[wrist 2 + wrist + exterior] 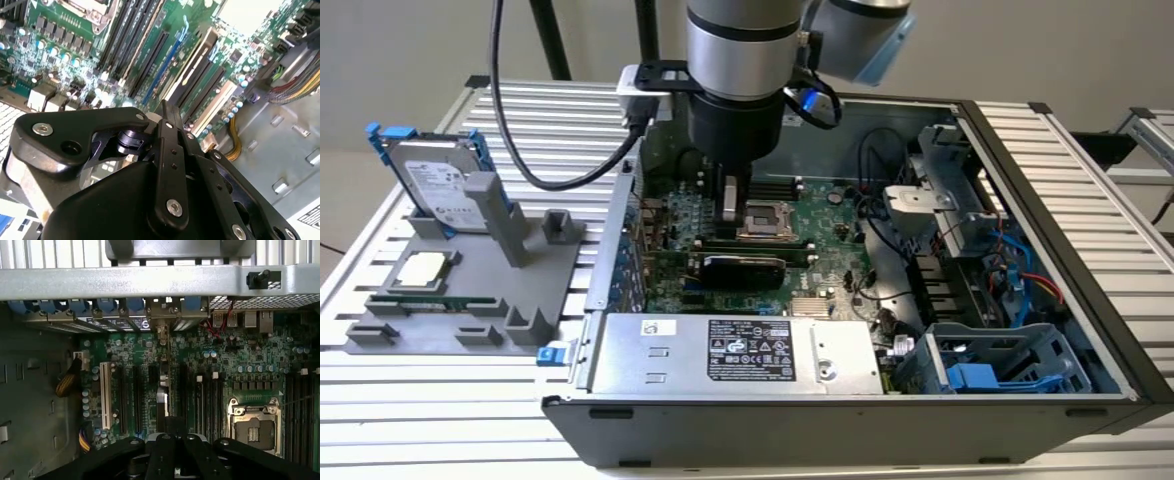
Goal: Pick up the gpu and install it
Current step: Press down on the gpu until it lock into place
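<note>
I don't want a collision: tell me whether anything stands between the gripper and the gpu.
Nothing visible does. The gpu stands on edge among the expansion slots of the motherboard, and the gripper hangs just above it with only open space between them. Whether the card is fully seated cannot be told.

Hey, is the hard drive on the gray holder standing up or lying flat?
Standing up. In the exterior view the hard drive sits on edge in a slot of the gray holder.

Matt black plastic gripper (165,107) links
</note>
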`<control>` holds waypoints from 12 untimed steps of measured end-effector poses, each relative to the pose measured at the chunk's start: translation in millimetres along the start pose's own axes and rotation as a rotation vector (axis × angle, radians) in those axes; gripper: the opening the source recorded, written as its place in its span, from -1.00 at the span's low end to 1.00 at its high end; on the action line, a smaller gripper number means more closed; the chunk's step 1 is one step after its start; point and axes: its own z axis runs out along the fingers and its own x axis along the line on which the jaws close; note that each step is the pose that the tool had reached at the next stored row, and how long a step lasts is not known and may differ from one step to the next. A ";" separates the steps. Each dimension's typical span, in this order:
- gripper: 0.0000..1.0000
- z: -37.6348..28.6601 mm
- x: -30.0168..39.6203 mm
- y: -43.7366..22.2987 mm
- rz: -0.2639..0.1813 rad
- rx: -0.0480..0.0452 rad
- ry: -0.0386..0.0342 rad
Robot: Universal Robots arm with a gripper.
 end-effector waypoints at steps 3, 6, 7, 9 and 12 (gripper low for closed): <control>-1.00 -0.1 -0.3 -6.1 0.000 0.0000 0.0001; -1.00 -0.1 -0.7 -12.4 0.000 -0.0001 0.0001; -1.00 -0.1 -0.8 -14.4 0.000 -0.0002 0.0001; -1.00 -0.2 -0.9 -17.6 0.000 -0.0004 0.0002; -1.00 -0.2 -1.0 -18.7 0.000 -0.0005 0.0001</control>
